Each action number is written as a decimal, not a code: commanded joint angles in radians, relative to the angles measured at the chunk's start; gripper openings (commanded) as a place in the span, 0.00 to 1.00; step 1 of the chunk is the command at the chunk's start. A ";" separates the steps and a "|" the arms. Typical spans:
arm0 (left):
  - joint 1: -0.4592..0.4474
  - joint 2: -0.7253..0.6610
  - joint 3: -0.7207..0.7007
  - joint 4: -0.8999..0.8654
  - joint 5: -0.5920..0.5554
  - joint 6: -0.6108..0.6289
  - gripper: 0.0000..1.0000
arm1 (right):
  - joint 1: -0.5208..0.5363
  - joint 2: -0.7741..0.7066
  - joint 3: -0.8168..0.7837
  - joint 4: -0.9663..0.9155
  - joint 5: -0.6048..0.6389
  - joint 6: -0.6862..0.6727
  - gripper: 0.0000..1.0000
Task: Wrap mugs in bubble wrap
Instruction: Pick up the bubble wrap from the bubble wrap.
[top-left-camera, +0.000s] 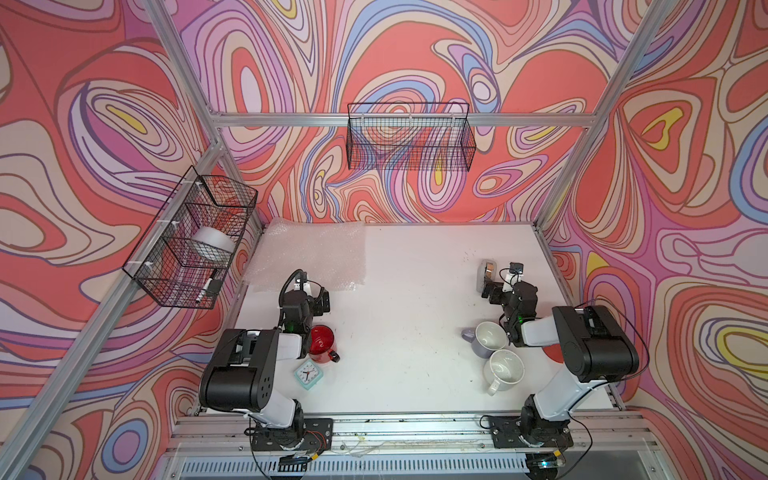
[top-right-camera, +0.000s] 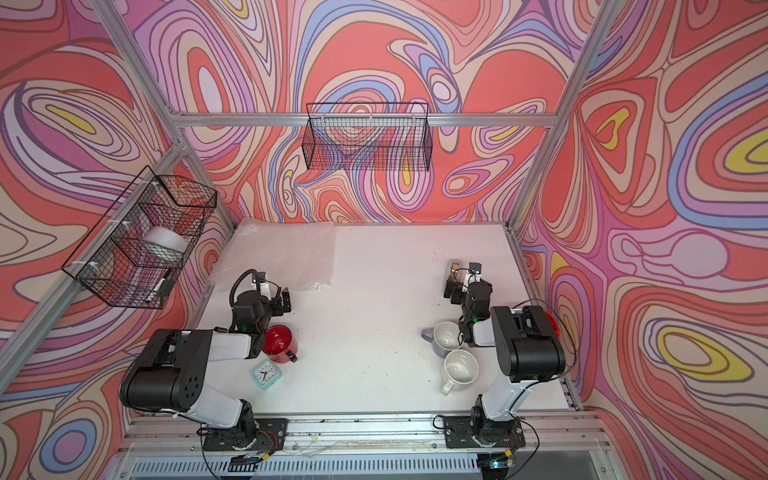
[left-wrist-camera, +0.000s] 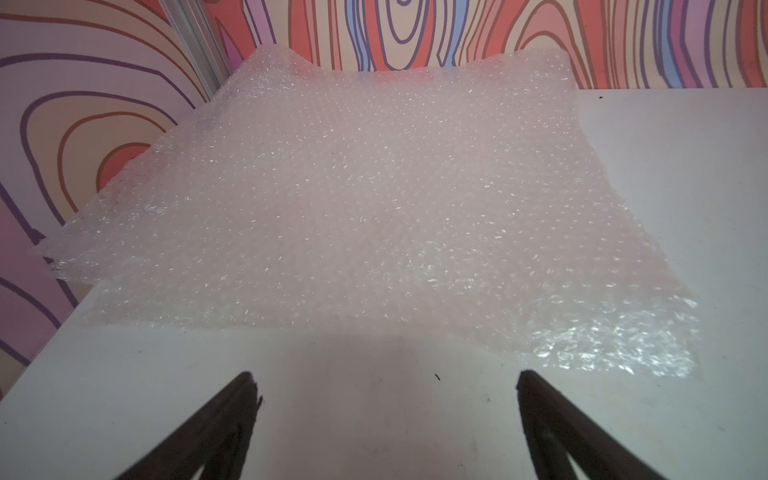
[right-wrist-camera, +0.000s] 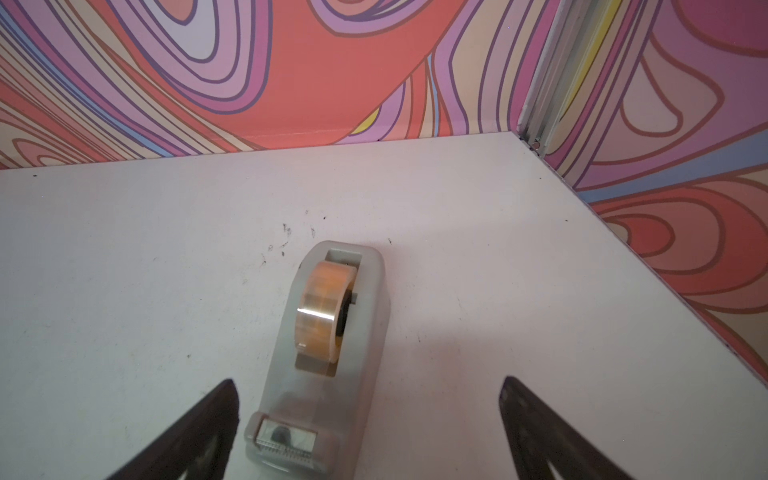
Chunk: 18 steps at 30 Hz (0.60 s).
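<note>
Both top views: bubble wrap (top-left-camera: 307, 253) lies flat in the far-left corner of the desk (top-left-camera: 415, 291), its left edge riding up the wall. The left pincer (top-left-camera: 322, 300) is just short of its near edge, jaws wide, empty. The red mug (top-left-camera: 322, 343) is upright beside the left arm, handle pointing near-right, with a clock (top-left-camera: 308, 374) just in front. The lavender mug (top-left-camera: 488, 338) and white mug (top-left-camera: 505, 370) are upright, just beside each other by the right arm. Lavender handle points to desk centre, white handle to the near edge. The right pincer (top-left-camera: 492, 293) is spread wide at a tape dispenser (top-left-camera: 487, 272), holding nothing. Mugs show only in these views.

Left wrist: bubble wrap (left-wrist-camera: 374, 199) fills the view and its bubble texture is clear. Its near edge is ahead of the spread left pincer (left-wrist-camera: 385, 374), not touching.

Right wrist: tape dispenser (right-wrist-camera: 332, 332) has its long axis running away from the right pincer (right-wrist-camera: 366, 379). Cutter end is nearest, between the fingers but apart from them. An amber tape roll (right-wrist-camera: 322, 307) sits in it.
</note>
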 joint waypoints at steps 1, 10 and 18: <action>-0.016 -0.082 -0.020 -0.001 -0.049 0.016 1.00 | 0.005 -0.035 -0.011 0.010 0.003 0.006 0.98; -0.037 -0.439 0.237 -0.648 -0.191 -0.152 1.00 | 0.007 -0.355 0.163 -0.454 0.023 0.211 0.98; -0.038 -0.347 0.575 -1.097 -0.211 -0.373 1.00 | 0.007 -0.368 0.438 -0.857 -0.007 0.499 0.98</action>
